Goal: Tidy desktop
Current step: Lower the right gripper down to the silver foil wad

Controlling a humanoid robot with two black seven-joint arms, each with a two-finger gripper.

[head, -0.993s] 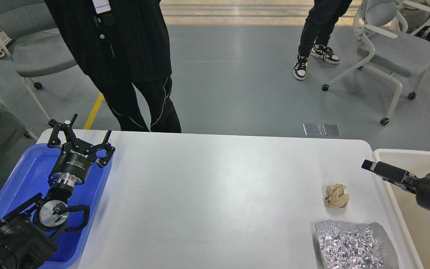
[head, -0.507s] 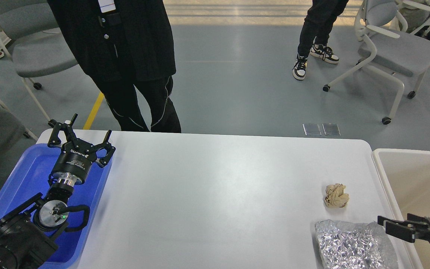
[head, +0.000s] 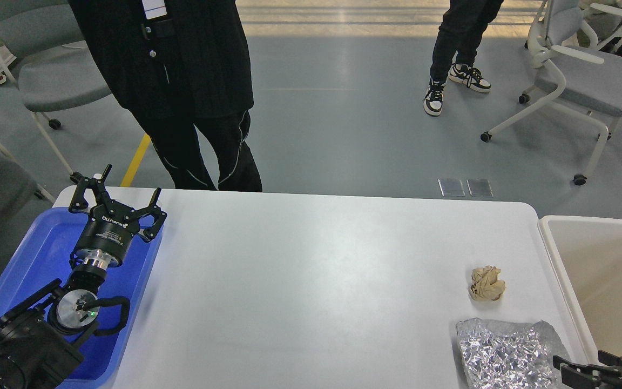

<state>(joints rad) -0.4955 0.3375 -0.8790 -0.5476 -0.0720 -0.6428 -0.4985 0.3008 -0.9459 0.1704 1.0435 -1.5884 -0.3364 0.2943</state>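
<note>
The white desktop [head: 316, 281] fills the middle of the head view. A crumpled brown paper ball [head: 487, 283] lies on it at the right. A crinkled silver foil sheet [head: 511, 354] lies at the front right corner. My left gripper [head: 124, 189] is open and empty, hovering over the far end of the blue tray [head: 46, 254]. My right gripper [head: 581, 361] is low at the bottom right edge, beside the foil's right side. Its two fingers stand apart and hold nothing.
A beige-white bin [head: 608, 270] stands against the desktop's right edge. A person in black [head: 181, 92] stands at the table's far edge. Another person's legs [head: 457, 54] and wheeled chairs [head: 586, 81] are farther back on the grey floor.
My right gripper has dropped from above the bin's left rim down to the bottom right edge of the view, beside the foil. A chair at the far right has rolled right. My left arm has not moved.
</note>
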